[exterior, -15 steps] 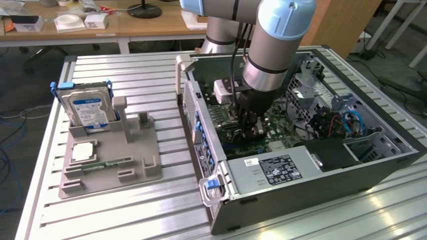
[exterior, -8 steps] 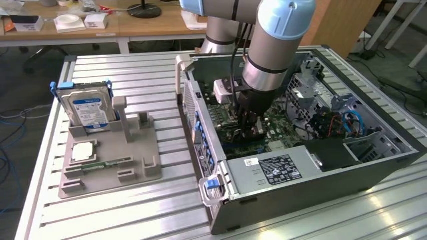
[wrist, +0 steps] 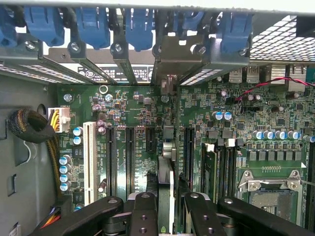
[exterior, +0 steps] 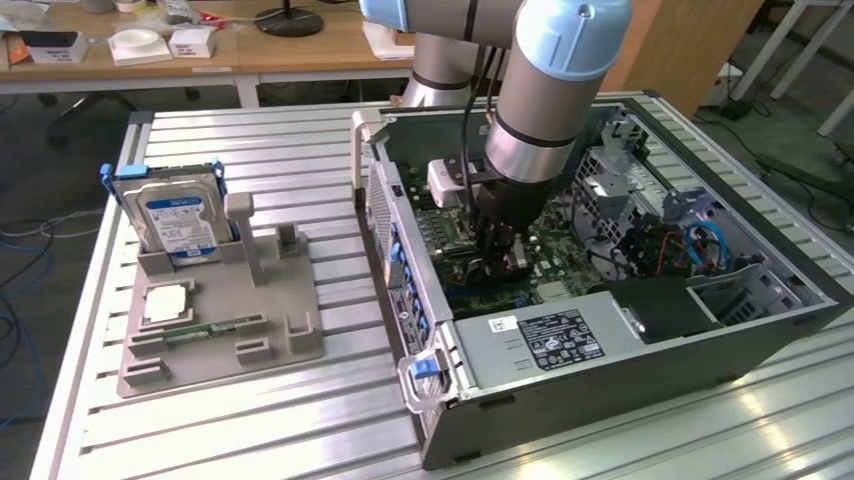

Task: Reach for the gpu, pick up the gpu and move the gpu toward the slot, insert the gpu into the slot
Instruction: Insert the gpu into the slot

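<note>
**Card held on edge at the motherboard inside the open case**

The ribbed aluminium work table (exterior: 267, 420) carries everything, and the largest thing on it is the open grey metal computer case (exterior: 641, 360), lying on its side toward the exterior view's right. The grey and light-blue robot arm (exterior: 554, 80) reaches down into the case from above. At the exterior view's left stands a grey plastic parts holder (exterior: 220, 330), with a boxy silver hard drive with a blue label (exterior: 174, 215) upright in its rear cradle and a small narrow green memory stick (exterior: 214, 327) lying flat near its front.

Inside the case the green motherboard (wrist: 142, 113) covers the floor. In the wrist view a white connector strip (wrist: 89, 162) runs beside several black parallel connector strips (wrist: 112, 162), and the square silver processor socket (wrist: 268, 184) sits well apart from them.

The black gripper (wrist: 166, 206) is clenched on the gpu (wrist: 166, 187), a thin circuit card seen edge-on, upright between the fingers (wrist: 142, 211). The slot itself is hidden beneath the card, so I cannot tell whether the card's edge touches it.
</note>
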Robot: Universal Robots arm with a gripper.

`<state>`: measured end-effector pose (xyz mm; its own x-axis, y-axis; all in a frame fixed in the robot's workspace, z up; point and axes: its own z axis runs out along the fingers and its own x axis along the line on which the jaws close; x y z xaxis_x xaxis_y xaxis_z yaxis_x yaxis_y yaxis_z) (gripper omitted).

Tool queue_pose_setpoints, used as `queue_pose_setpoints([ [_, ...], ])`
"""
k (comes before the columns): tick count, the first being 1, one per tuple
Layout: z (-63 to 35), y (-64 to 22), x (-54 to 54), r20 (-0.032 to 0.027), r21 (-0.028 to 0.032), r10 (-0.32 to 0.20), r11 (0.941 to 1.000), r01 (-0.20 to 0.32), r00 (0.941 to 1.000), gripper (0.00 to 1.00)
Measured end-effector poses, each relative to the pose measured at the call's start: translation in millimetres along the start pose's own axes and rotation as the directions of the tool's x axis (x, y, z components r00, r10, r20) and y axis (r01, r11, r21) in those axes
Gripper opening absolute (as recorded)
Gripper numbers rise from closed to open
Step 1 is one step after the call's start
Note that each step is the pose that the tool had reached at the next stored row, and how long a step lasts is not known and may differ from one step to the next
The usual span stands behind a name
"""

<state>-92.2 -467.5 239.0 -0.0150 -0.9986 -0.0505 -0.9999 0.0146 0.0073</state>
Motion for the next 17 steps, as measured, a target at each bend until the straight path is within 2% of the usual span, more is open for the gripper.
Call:
queue_pose_setpoints([
  [9,0.0,0.0,0.0,0.0,-0.0001,0.0,1.0,0.0,1.0,0.26],
  [10,0.3,0.2,-0.1,0.0009,-0.0003,0.0,1.0,0.0,1.0,0.27],
  [11,0.3,0.3,0.0,0.0005,0.0002,0.001,1.0,-0.001,1.0,0.32],
  [13,0.2,0.2,-0.1,0.0005,0.0001,0.001,1.0,-0.001,1.0,0.32],
  [14,0.0,0.1,0.0,0.0001,0.0,0.0,1.0,0.0,1.0,0.38],
  [17,0.0,0.0,0.0,0.0,0.0,0.0,1.0,0.0,1.0,0.38],
])
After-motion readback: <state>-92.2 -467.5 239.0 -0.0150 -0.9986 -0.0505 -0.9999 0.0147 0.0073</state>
